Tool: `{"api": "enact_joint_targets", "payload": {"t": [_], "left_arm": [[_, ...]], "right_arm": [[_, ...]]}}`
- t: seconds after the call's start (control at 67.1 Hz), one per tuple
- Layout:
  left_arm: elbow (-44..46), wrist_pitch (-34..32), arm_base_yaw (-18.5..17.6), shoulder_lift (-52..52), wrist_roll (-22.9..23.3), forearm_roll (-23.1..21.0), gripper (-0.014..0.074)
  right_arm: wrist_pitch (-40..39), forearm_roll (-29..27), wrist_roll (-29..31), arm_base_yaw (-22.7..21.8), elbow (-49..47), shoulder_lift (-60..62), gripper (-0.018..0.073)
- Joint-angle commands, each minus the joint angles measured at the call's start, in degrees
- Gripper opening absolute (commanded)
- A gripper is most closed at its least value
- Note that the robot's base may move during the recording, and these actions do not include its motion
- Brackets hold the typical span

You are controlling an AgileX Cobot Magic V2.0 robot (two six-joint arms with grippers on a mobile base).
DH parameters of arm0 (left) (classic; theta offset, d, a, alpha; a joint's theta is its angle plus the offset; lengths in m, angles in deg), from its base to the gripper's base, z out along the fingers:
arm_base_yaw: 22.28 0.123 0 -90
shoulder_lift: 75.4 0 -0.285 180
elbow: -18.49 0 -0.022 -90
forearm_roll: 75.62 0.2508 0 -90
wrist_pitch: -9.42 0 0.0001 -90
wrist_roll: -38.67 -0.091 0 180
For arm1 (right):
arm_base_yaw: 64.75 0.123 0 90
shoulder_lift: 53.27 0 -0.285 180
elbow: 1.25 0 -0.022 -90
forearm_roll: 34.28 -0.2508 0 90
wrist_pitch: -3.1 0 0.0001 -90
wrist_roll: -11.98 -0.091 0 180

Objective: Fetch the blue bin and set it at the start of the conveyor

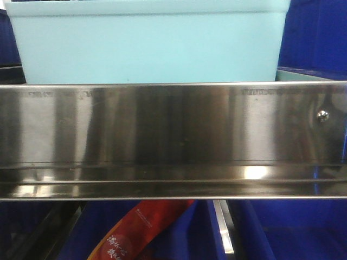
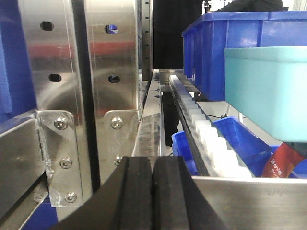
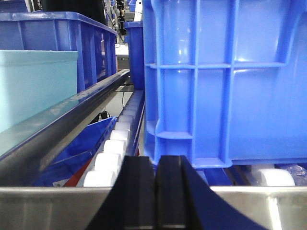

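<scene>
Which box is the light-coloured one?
The pale turquoise tub sitting just above the shiny steel rail; the bins beside and below it are dark blue.

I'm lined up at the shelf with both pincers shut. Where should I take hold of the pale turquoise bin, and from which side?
Probably the thickened rim band of the blue bin, one pincer at each end: left pincer from its left, right pincer from its right. The walls are smooth and tapered, and the steel rail hides the lower front. Open both first.
</scene>
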Motion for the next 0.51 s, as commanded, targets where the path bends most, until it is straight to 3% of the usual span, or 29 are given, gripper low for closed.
{"api": "enact_joint_targets", "payload": {"t": [0.0, 0.492], "left_arm": [[0.2, -0.8, -0.4, -0.2, -0.2, -0.3, -0.0111], [0.2, -1.3, -0.3, -0.2, -0.2, -0.3, -0.0111]], "right_arm": [[-1.2, 0.1, 0.2, 0.1, 0.0, 0.2, -0.0162], [-2.2, 0.1, 0.2, 0.1, 0.0, 0.2, -0.0162]]}}
